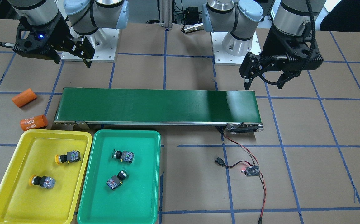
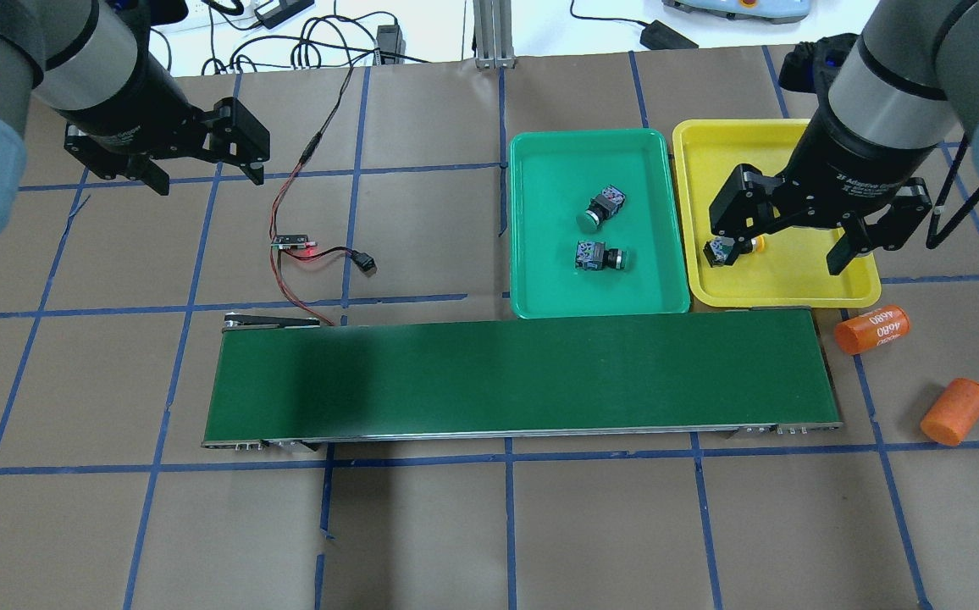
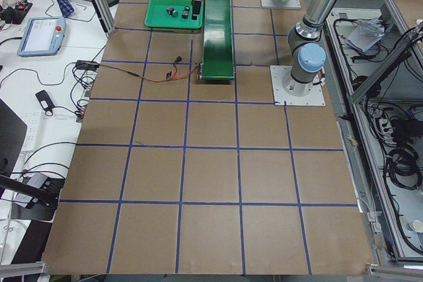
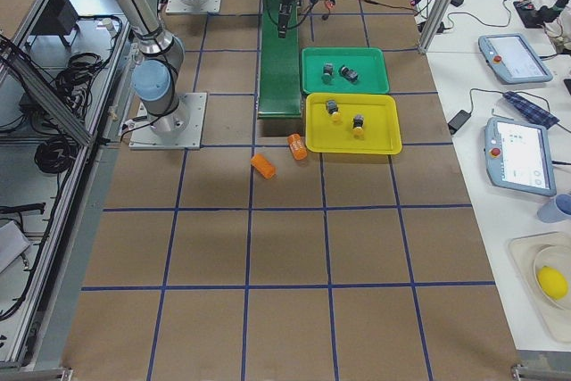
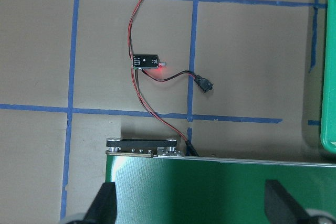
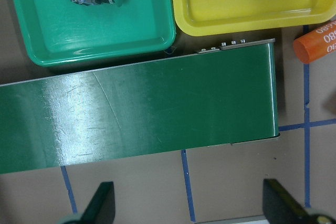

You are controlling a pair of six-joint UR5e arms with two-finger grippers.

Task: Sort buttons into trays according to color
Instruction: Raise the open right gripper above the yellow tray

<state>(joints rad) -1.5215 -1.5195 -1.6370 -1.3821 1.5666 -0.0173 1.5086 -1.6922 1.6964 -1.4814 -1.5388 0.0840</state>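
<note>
Two yellow-capped buttons (image 1: 68, 157) (image 1: 42, 181) lie in the yellow tray (image 1: 21, 193). Two green-capped buttons (image 1: 123, 156) (image 1: 116, 180) lie in the green tray (image 1: 136, 199). My right gripper (image 2: 782, 254) is open and empty, above the belt's right end; it hides one yellow button and part of the other (image 2: 720, 251) in the overhead view. My left gripper (image 2: 206, 174) is open and empty, above bare table at the far end of the belt, away from both trays. The green buttons (image 2: 604, 207) (image 2: 600, 256) show in the green tray (image 2: 557, 280).
A long dark-green conveyor belt (image 2: 515, 381) lies between me and the trays. Two orange cylinders (image 2: 872, 329) (image 2: 954, 411) lie by its right end. A small circuit board (image 2: 296, 242) with red and black wires lies under the left gripper's side.
</note>
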